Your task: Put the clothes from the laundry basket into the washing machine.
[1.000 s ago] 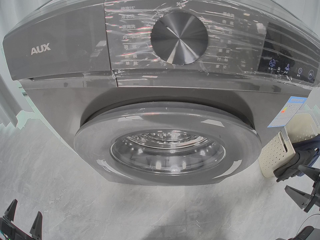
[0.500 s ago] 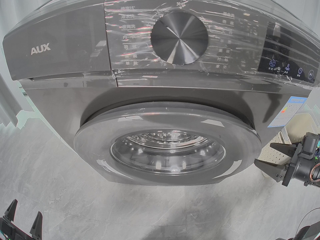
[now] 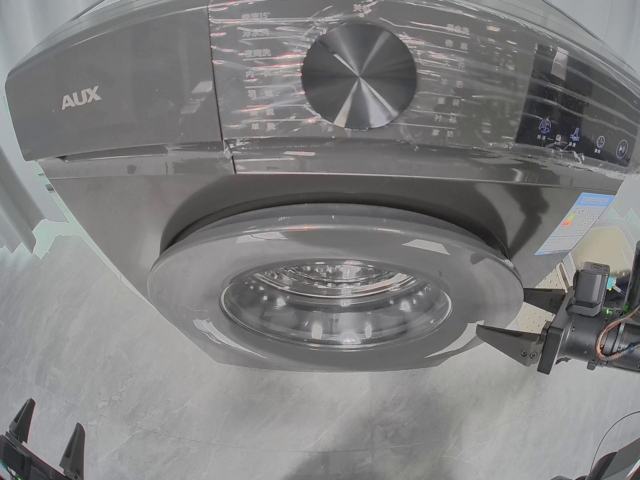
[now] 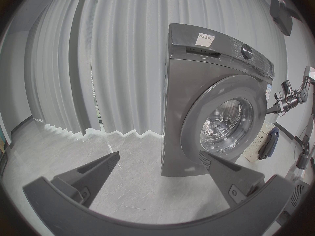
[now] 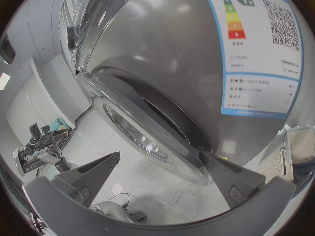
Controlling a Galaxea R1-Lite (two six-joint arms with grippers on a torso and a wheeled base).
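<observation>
The grey washing machine [image 3: 133,188] stands before me with its round glass door [image 3: 333,288] closed. My right gripper [image 3: 511,315] is open at the door's right edge. In the right wrist view the door rim [image 5: 144,131] runs between its spread fingers [image 5: 98,167]. Behind that arm stands the cream perforated laundry basket [image 3: 603,248]. In the left wrist view dark clothes [image 4: 268,144] hang over the basket [image 4: 253,147]. My left gripper [image 3: 53,415] is open and empty, low at the front left, away from the machine.
Pale tiled floor [image 3: 100,341] stretches in front of and to the left of the machine. White curtains [image 4: 115,66] hang behind it. Clear film covers the control panel and dial [image 3: 359,75]. An energy label [image 3: 577,221] sits on the front's right side.
My right gripper has swung to the left, from beside the basket to the door's right edge. It now hides the dark clothes in the head view. The left arm is unmoved.
</observation>
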